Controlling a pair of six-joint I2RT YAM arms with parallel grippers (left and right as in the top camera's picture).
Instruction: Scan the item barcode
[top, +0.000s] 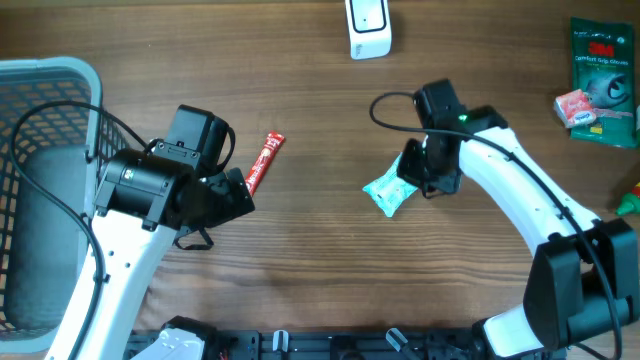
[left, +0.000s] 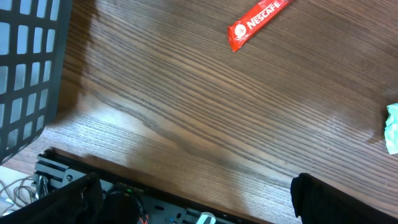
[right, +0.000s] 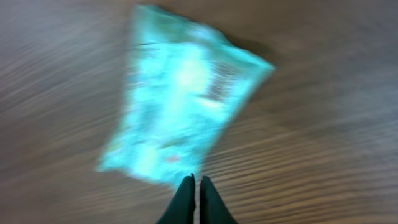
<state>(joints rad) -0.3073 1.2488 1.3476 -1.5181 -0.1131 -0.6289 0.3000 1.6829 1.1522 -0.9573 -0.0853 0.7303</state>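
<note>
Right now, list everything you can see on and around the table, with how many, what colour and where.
basket: one, grey, left edge
coffee stick: one, red, left of centre
packet: one, light teal, centre
scanner device: one, white, far edge, middle
pouch: one, green, far right corner
small packet: one, pink and white, at the pouch's left edge
cut-off item: one, green and red, right edge, unclear what
table: one, dark wood
rail: one, black, near edge
left gripper: one, black, open, empty, beside the coffee stick
right gripper: one, black, shut, at the packet's edge
</note>
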